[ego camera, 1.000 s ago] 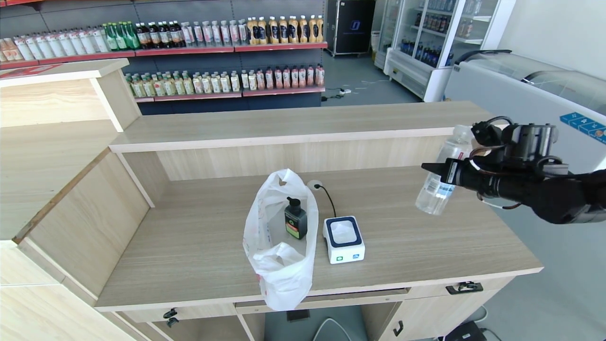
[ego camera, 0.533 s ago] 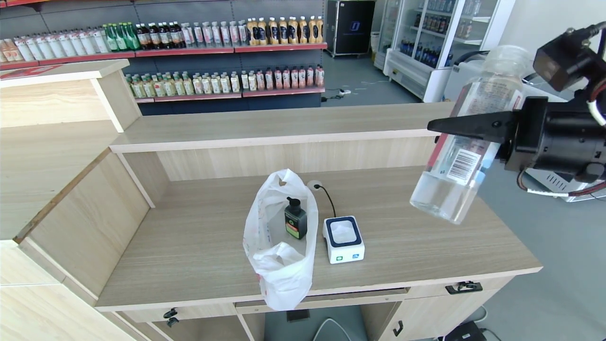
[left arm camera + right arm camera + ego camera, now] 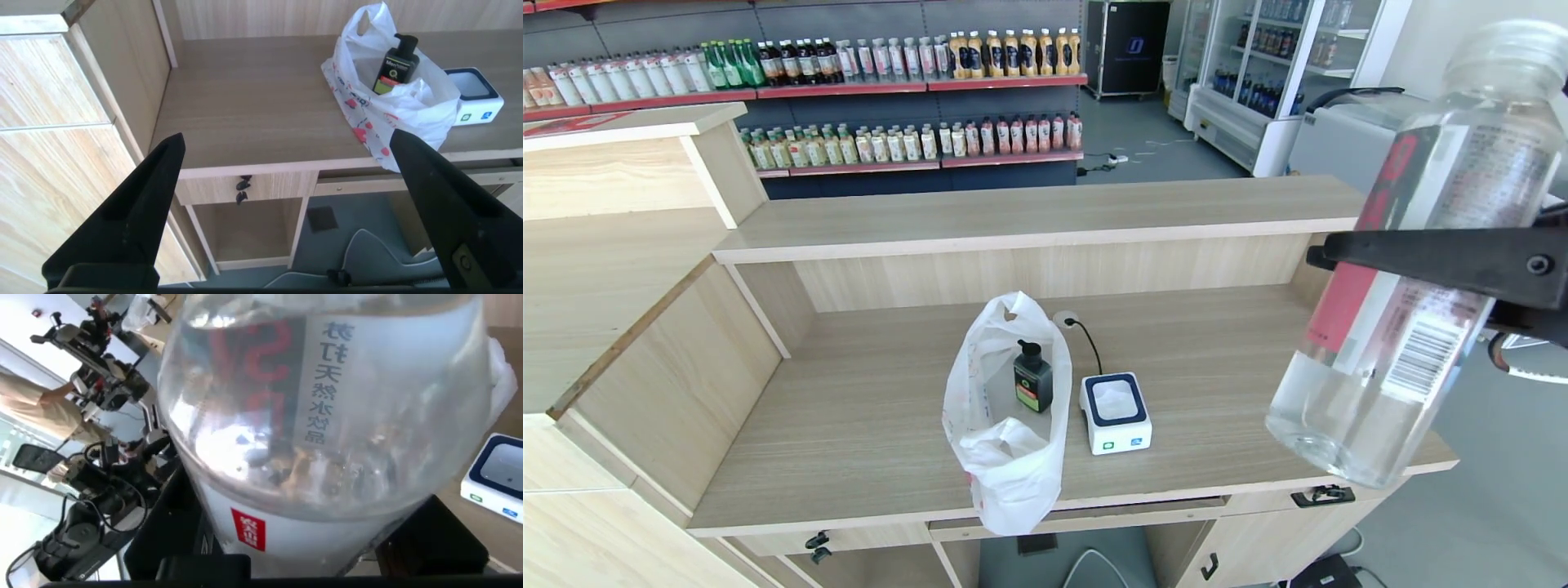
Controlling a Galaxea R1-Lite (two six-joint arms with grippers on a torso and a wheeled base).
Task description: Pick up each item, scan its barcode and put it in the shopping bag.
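Head view: recording the wooden surface (image 3: 866, 425) carrying the checkout gear at its middle. Finding the white shopping bag (image 3: 1005, 465) standing slumped near the front edge, mouth gaping upward, evidently for dropping goods in from above. Seeing the water bottle (image 3: 1364, 392) hanging in the air over the surface's right end, well apart from the bag, tilted with its barcode (image 3: 1421, 359) facing the head camera rather than the scanner; judging the scan not yet done. Noting the right pincer (image 3: 1356, 261) closed onto that bottle across its label. Placing the scanner (image 3: 1115, 412) just beside the bag, window upward, ready for a label turned down over it. Spotting a dark pump bottle (image 3: 1032, 382) standing inside the bag, already packed. Left wrist view: reporting the left pincer (image 3: 286, 139) gaping wide, gripping nothing, hanging off the surface's left front.
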